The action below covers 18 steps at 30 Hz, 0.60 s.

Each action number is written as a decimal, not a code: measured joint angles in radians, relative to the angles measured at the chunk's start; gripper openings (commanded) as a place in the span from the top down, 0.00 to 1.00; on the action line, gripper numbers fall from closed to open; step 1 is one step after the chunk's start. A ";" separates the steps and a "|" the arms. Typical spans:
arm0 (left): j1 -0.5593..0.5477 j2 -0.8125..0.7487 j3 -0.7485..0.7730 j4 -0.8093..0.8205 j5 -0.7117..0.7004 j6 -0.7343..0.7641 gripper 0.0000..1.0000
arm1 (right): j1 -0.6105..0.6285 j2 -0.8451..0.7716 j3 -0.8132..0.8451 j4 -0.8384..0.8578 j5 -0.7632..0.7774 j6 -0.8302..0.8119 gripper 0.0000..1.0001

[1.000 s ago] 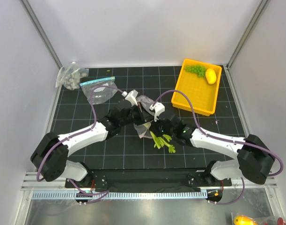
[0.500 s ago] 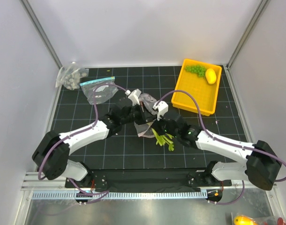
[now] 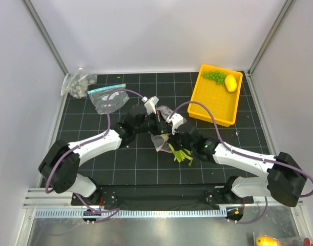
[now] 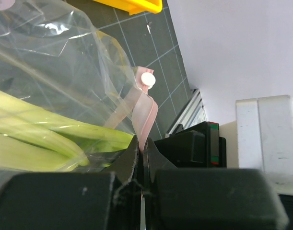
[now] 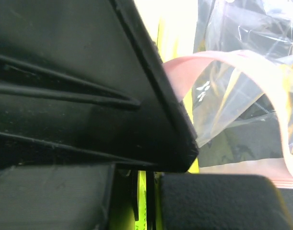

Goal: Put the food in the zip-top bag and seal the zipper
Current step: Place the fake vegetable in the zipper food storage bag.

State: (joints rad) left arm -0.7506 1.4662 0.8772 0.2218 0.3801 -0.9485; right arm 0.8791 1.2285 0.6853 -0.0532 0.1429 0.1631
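Observation:
The dotted zip-top bag (image 3: 160, 142) lies crumpled at mid-table between my two grippers. My left gripper (image 3: 158, 124) is shut on its pink zipper (image 4: 144, 111), beside the white slider (image 4: 147, 79). The leek (image 3: 181, 155) lies partly in the bag, its green leaves sticking out toward me; its stalk shows through the plastic in the left wrist view (image 4: 45, 136). My right gripper (image 3: 172, 137) is at the bag's mouth, shut on a yellow-green leek leaf (image 5: 147, 201), with the pink strip (image 5: 261, 91) curling beside it. The grapes (image 3: 213, 76) and the lemon (image 3: 230, 82) lie in the yellow tray (image 3: 210, 105).
A clear bag with a light-blue zipper (image 3: 107, 97) lies at the back left. A smaller bunched dotted bag (image 3: 77, 84) sits in the far left corner. The tray stands at the back right, close to the right arm's cable.
My left gripper has moved right and slightly back with the zipper strip. My right gripper has hardly moved, and the leek's leaves have shifted only slightly.

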 measured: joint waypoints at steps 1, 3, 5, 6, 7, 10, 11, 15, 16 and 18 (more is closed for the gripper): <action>0.000 0.000 0.007 -0.005 0.004 0.010 1.00 | 0.000 -0.003 0.000 0.000 0.001 -0.002 0.99; 0.000 0.002 0.023 -0.018 0.008 0.020 1.00 | 0.000 -0.013 -0.002 0.000 -0.008 -0.008 0.99; 0.000 0.005 0.041 -0.034 0.013 0.040 1.00 | 0.000 -0.027 -0.004 0.003 -0.027 -0.017 0.99; 0.000 0.006 0.049 -0.044 0.013 0.051 1.00 | 0.000 -0.032 -0.004 0.007 -0.036 -0.023 0.99; 0.000 0.006 0.055 -0.055 0.012 0.066 1.00 | 0.000 -0.033 -0.004 0.012 -0.045 -0.027 0.99; 0.000 0.003 0.058 -0.094 -0.004 0.103 1.00 | 0.000 -0.033 -0.004 0.022 -0.080 -0.043 0.99; 0.000 0.001 0.058 -0.114 -0.020 0.121 1.00 | 0.000 -0.033 -0.004 0.023 -0.093 -0.049 0.99; 0.010 -0.032 0.058 -0.177 -0.072 0.166 1.00 | 0.003 -0.033 -0.004 0.023 -0.134 -0.066 0.99; 0.015 -0.044 0.058 -0.188 -0.080 0.173 1.00 | 0.004 -0.033 -0.004 0.023 -0.140 -0.072 0.99; 0.027 -0.069 0.058 -0.199 -0.095 0.185 1.00 | 0.009 -0.033 -0.004 0.023 -0.148 -0.084 0.99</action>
State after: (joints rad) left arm -0.7235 1.3975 0.9352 0.0227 0.2852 -0.7635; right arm 0.8883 1.1954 0.6815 -0.0303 -0.0051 0.0788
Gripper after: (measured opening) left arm 0.015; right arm 0.069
